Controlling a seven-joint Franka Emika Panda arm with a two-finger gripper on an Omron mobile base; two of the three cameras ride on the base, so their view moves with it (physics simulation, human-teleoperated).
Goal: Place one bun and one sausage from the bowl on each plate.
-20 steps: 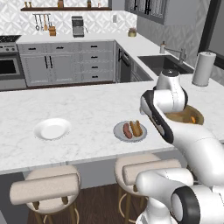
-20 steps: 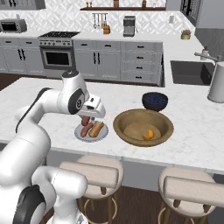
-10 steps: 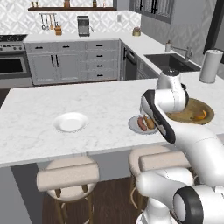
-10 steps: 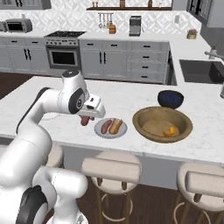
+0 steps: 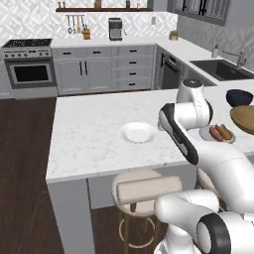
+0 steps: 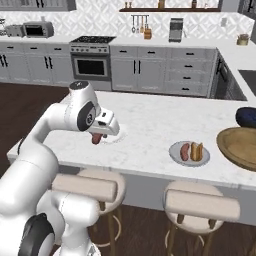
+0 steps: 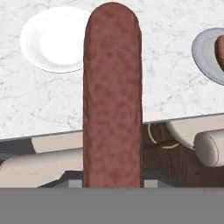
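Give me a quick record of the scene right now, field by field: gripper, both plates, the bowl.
gripper: shut on a sausage, beside the white plate
white plate: on the island counter, nothing on it
grey plate: holds one sausage and one bun side by side
wooden bowl: at the counter's right end, contents not visible
dark bowl: behind the wooden bowl
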